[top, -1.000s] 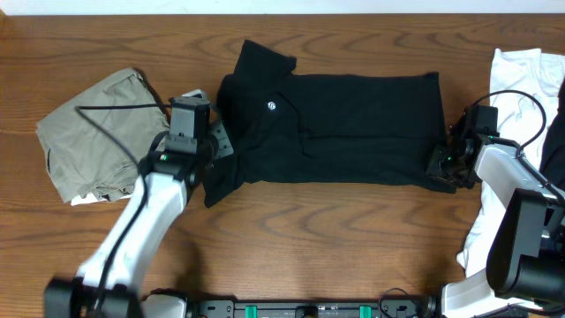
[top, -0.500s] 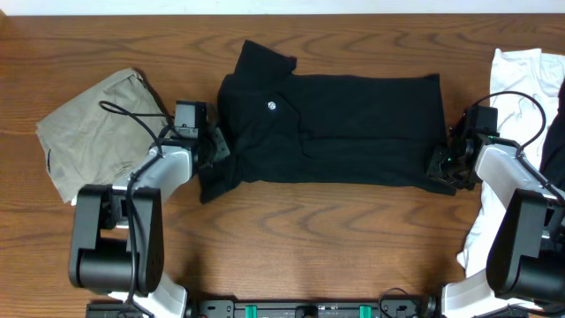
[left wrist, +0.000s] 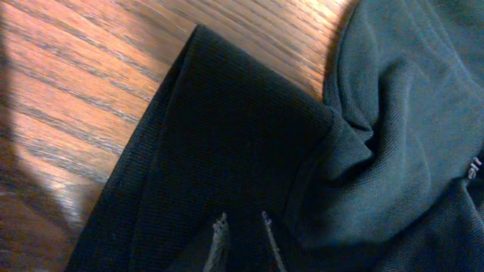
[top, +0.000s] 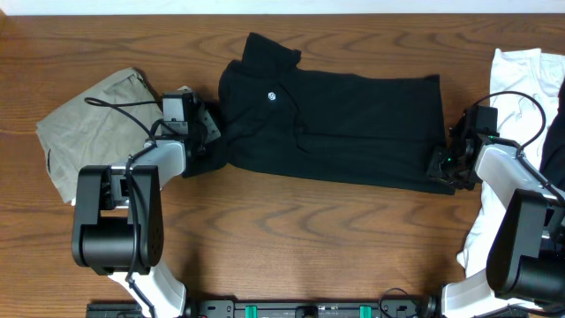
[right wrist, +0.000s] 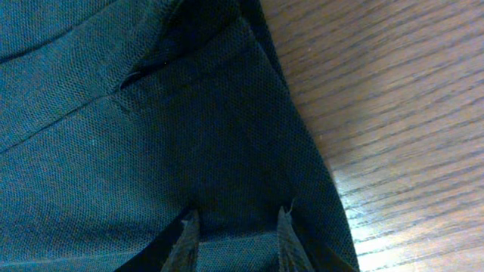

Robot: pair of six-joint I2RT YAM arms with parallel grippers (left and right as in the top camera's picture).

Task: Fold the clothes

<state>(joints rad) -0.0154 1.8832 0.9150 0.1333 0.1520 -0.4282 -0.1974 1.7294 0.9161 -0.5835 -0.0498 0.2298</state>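
The black shirt [top: 353, 124] lies spread across the middle of the table, with its collar at the far left and a small white logo [top: 273, 95] on the chest. My left gripper [top: 205, 140] is shut on the shirt's left sleeve. In the left wrist view the sleeve [left wrist: 227, 136] fills part of the frame and dark fabric sits between the narrow fingertips of the left gripper [left wrist: 242, 221]. My right gripper [top: 439, 165] is partly open at the shirt's near right corner. In the right wrist view the shirt's cloth [right wrist: 151, 136] lies nearly flat under the fingers of the right gripper [right wrist: 236, 217].
An olive-grey garment [top: 88, 132] lies crumpled at the left, just behind my left arm. A white garment [top: 521, 88] lies at the right edge beside a black piece [top: 556, 150]. Bare wooden table [top: 309, 238] runs along the front.
My left gripper has moved left and toward the far side, dragging the sleeve with it. The shirt's left end has shifted and stretched. The right arm has not moved.
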